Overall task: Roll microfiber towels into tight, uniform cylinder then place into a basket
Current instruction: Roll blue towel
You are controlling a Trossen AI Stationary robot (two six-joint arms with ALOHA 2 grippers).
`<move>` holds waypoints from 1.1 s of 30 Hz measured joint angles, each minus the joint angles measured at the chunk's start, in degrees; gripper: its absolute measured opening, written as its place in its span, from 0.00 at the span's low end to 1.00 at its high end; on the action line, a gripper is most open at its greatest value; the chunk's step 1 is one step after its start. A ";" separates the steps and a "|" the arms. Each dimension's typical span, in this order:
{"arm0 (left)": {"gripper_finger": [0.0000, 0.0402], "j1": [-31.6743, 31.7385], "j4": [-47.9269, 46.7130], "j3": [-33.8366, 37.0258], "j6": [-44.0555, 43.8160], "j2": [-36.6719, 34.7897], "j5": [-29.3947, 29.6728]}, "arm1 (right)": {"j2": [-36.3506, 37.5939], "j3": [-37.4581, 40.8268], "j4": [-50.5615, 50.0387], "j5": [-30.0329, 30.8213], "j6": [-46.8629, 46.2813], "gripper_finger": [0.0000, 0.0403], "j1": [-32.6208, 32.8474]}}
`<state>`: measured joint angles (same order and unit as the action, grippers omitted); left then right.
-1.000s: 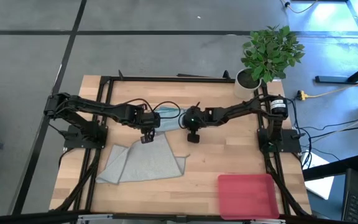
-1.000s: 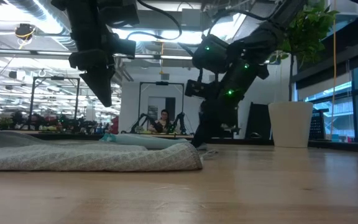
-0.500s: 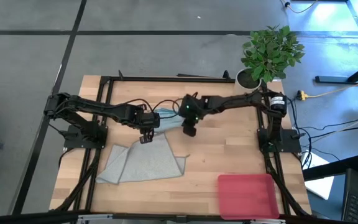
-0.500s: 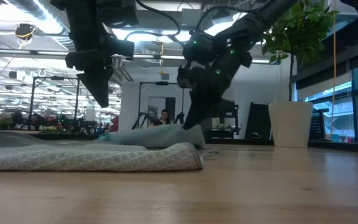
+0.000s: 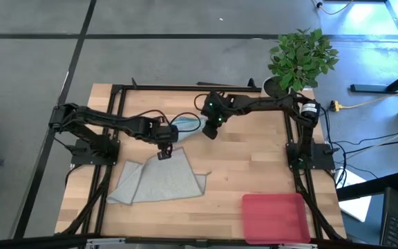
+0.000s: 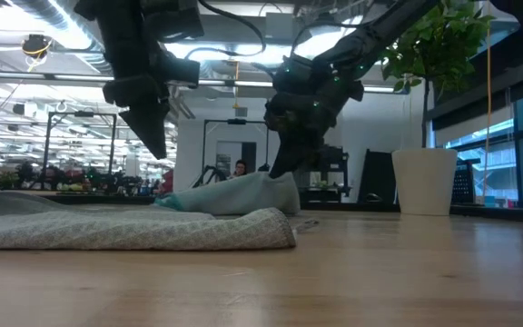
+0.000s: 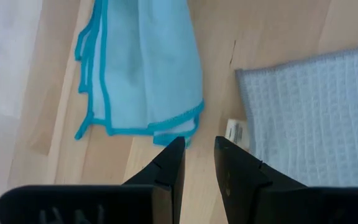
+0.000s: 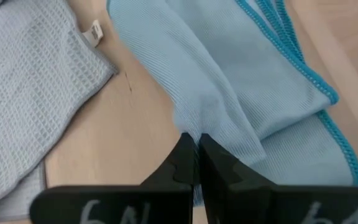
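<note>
High view: right gripper (image 5: pixel 211 131) jaws pinch teal towel (image 5: pixel 187 125); left gripper (image 5: pixel 163 153) (jaws parted) hovers beside.

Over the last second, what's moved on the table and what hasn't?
The right tool, shut on the teal towel, swung toward the back of the table and lifted that towel's edge into a peak. The left tool barely moved. The grey towel and pink basket stayed put.

Right tool (image 5: pixel 211 131) moved back across table, now pinching teal towel (image 5: pixel 187 125), lifting its edge.
</note>
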<state>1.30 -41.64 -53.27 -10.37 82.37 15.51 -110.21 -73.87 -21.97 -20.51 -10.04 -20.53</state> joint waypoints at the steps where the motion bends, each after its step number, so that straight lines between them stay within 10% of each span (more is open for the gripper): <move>1: 0.19 0.00 0.92 0.47 0.00 0.00 -0.02 | 0.00 0.00 0.15 0.11 0.02 0.02 0.00; 33: 0.28 0.63 13.77 1.46 6.87 7.94 3.05 | -0.04 0.04 1.16 2.90 2.68 0.02 0.02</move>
<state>1.93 -27.87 -51.81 -3.50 90.31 18.56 -110.26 -73.82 -20.82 -17.61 -7.37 -20.51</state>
